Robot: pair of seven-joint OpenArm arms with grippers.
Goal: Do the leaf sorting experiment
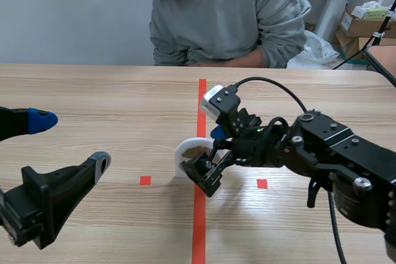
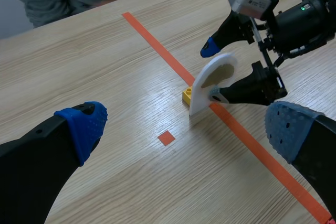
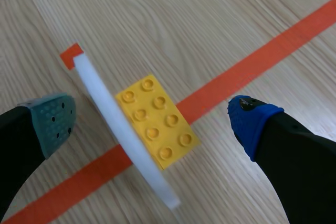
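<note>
1. The white disc [image 2: 199,98] stands on its edge at the middle of the table [image 1: 93,91], on the orange tape line [image 3: 226,90]. It is a little tilted, and its flat face looks toward the scene camera.
2. A yellow brick [image 3: 163,140] with eight studs lies flat against the back side of the disc. Its long axis runs along the disc and crosses the tape at about a right angle.
3. My right gripper [image 3: 152,121] has its fingers wide apart. The disc and the brick are between them, and neither pad presses on them.
4. My left gripper [image 1: 71,140] is also spread apart, near left, well apart from the disc.
5. The left wrist view shows a brownish patch [image 2: 220,72] on the disc face, and I cannot tell what it is. The right wrist view shows only the disc's thin edge. The scene view hides the brick.
6. A cardboard box [image 1: 362,23] at far right has a label, too small to read.
</note>
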